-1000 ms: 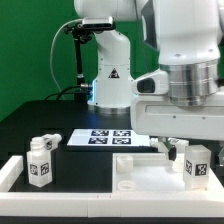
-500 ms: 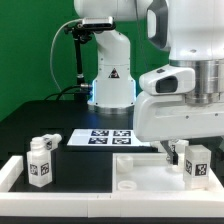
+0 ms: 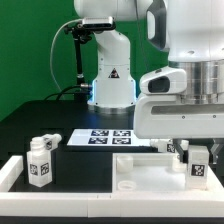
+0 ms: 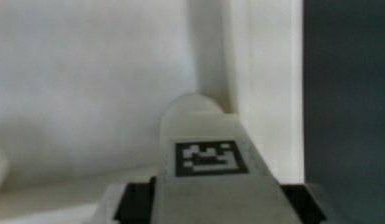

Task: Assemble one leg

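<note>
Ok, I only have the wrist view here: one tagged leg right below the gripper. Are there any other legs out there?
Observer: Yes. The exterior view shows a second leg at the exterior view's left, far from the gripper.
Operator: Where does the one below me stand?
Observer: The leg under the gripper is at the exterior view's right, by the right end of the large white tray-like piece. I cannot tell if it rests on it.
Operator: Anything behind that piece?
Observer: The marker board lies flat on the dark table just behind it.
</note>
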You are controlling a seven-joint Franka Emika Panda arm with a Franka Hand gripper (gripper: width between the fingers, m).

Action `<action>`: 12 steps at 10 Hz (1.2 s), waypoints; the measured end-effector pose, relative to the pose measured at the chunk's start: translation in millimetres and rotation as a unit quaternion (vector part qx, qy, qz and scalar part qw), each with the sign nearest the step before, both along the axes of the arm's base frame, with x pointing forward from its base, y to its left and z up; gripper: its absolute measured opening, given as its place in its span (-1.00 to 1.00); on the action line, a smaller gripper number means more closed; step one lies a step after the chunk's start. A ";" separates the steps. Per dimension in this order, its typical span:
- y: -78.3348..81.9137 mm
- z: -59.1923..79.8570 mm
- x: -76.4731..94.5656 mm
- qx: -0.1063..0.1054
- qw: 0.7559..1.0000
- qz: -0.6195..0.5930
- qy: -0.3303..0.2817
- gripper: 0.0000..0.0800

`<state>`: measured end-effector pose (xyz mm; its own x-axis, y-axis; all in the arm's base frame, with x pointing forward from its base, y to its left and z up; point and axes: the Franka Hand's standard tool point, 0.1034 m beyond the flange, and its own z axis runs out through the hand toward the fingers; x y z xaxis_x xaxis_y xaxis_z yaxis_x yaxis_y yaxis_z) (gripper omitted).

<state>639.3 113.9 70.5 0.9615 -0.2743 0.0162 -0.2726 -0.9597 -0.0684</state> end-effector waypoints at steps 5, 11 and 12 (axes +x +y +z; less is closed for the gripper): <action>0.2 -2.3 -0.1 0.051 0.909 -0.413 0.030 -0.29; 1.6 -3.2 -1.8 0.048 0.937 -0.345 0.027 0.00; 3.2 -2.1 -3.9 0.037 0.955 -0.293 0.033 0.34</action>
<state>635.4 117.2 68.5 0.6412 -0.7634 -0.0787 -0.7671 -0.6346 -0.0936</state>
